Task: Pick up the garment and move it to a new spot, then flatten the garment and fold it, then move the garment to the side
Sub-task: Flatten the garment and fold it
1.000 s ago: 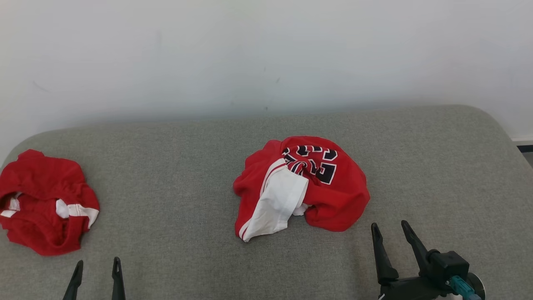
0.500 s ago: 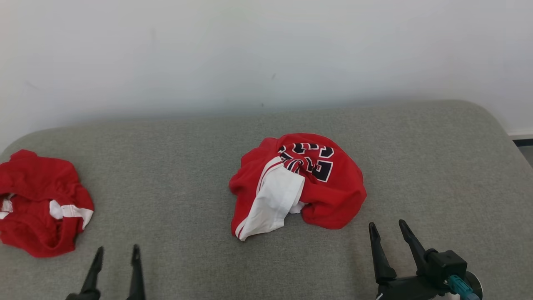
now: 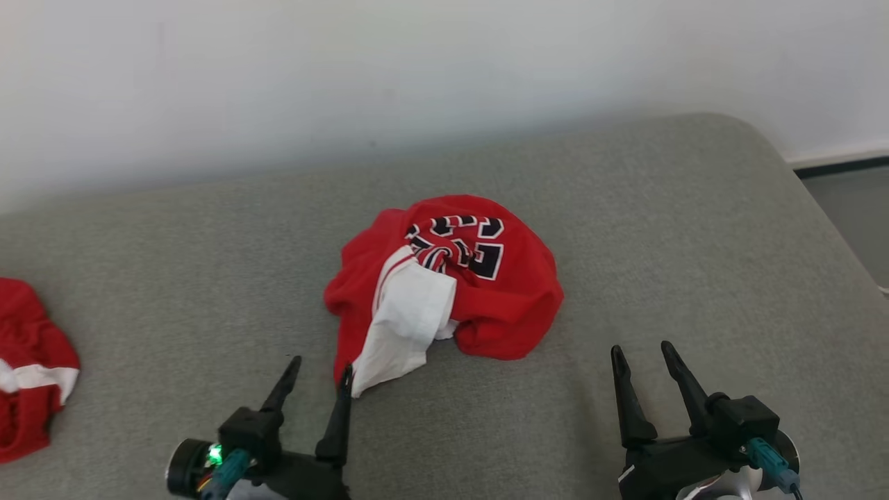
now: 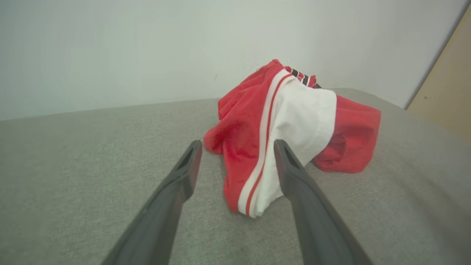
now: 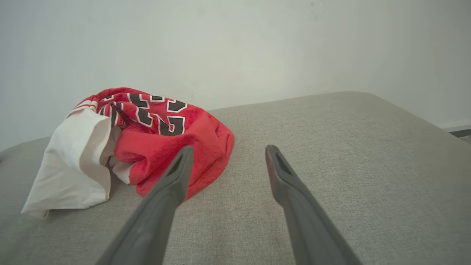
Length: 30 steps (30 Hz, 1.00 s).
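A crumpled red garment (image 3: 486, 292) with a white panel and dark numerals lies in a heap on the grey cushioned surface (image 3: 208, 264). My left gripper (image 3: 321, 369) stands open just short of the garment's near white corner, its right fingertip close to that hem. In the left wrist view the garment (image 4: 239, 147) lies beyond the left gripper (image 4: 237, 147), its striped hem seen between the spread fingers. My right gripper (image 3: 640, 351) is open, apart from the garment, to its lower right. The right wrist view shows the garment (image 5: 198, 140) to the left of the right gripper (image 5: 228, 151).
A second red and white garment (image 3: 28, 375) lies bunched at the left edge of the surface. A pale wall (image 3: 417, 69) runs behind. The surface's rounded right corner (image 3: 799, 180) drops to a floor strip. Bare grey fabric stretches to the right of the heap.
The head camera has shifted, moving the whole scene left and up. My left gripper has advanced up and right toward the garment's white corner. The right gripper has barely moved.
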Available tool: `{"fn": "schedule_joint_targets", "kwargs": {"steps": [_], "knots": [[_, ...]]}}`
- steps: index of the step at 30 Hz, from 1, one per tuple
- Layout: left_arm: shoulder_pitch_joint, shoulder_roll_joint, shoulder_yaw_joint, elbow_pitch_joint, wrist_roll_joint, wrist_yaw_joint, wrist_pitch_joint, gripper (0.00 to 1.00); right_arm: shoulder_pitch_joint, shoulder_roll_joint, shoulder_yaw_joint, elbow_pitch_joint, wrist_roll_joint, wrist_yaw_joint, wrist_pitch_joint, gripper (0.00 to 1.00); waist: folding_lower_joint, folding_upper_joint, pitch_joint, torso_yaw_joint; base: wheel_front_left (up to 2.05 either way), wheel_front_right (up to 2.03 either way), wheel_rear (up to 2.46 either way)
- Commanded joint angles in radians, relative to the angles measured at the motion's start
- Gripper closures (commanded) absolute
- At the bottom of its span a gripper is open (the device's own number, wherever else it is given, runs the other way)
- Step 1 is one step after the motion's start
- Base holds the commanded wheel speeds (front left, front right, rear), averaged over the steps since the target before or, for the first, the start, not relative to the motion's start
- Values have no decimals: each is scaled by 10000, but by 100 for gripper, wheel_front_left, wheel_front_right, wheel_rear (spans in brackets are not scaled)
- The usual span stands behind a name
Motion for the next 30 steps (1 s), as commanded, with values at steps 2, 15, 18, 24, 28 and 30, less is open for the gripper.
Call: {"fn": "schedule_joint_targets", "kwargs": {"steps": [2,15,18,24,28,30], "knots": [[-441,-31,-210,490,-58,-33,-26,0,-139,19,-24,38,84,32,-73,0,-1,-1,625,-621,0,0,0],[-1194,79,-120,2187,26,32,-28,100,-246,21,-135,289,-4,32,-233,0,-1,-1,670,-755,0,0,0],[-1056,115,101,1923,-4,36,-30,100,-174,19,-109,293,-3,31,-255,0,-1,-1,445,-448,0,0,0],[-546,471,490,857,230,148,-30,100,114,19,-146,358,68,32,-270,0,-1,-1,14,274,0,0,0],[78,949,704,106,396,278,-30,100,289,18,-75,402,168,31,-281,0,-1,-1,-258,814,0,0,0],[500,1128,819,-224,285,337,25,100,347,18,-2,438,210,31,-286,0,-1,-1,-345,996,0,0,0]]}}
